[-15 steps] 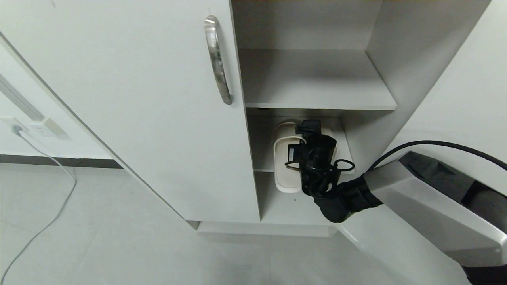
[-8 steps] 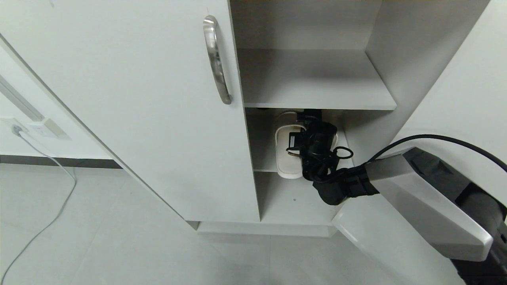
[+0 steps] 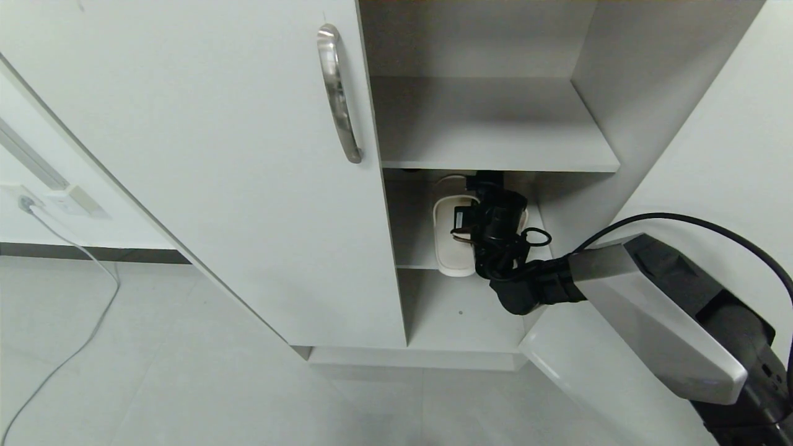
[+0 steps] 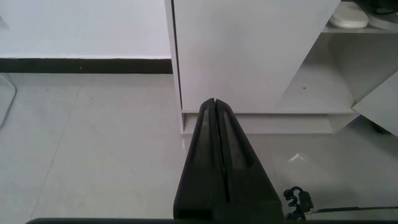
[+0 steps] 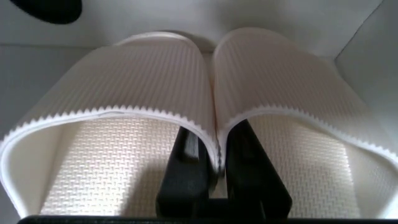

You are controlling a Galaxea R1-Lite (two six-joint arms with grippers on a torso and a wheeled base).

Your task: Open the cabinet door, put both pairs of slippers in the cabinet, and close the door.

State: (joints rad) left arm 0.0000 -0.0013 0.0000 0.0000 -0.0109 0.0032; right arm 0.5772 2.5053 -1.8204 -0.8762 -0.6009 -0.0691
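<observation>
From the head camera, the cabinet (image 3: 595, 111) has its right door (image 3: 712, 161) swung open and its left door (image 3: 217, 155) shut. The right arm (image 3: 650, 291) reaches through the opening to the middle shelf (image 3: 409, 248), where a pair of white slippers (image 3: 447, 248) lies with its heels just over the front edge, so this step looks nearly finished. From the left wrist, the left gripper (image 4: 214, 109) has its fingers pressed together on nothing and hangs over the floor (image 4: 93, 137) in front of the cabinet base, probably parked clear of the opening. From the right wrist, the right gripper (image 5: 216, 149) has one finger inside each slipper and pinches the two touching inner walls between them, a grip that carries both as one. The soles appear to rest on the shelf, toes toward the back wall. I cannot see where the second pair is.
</observation>
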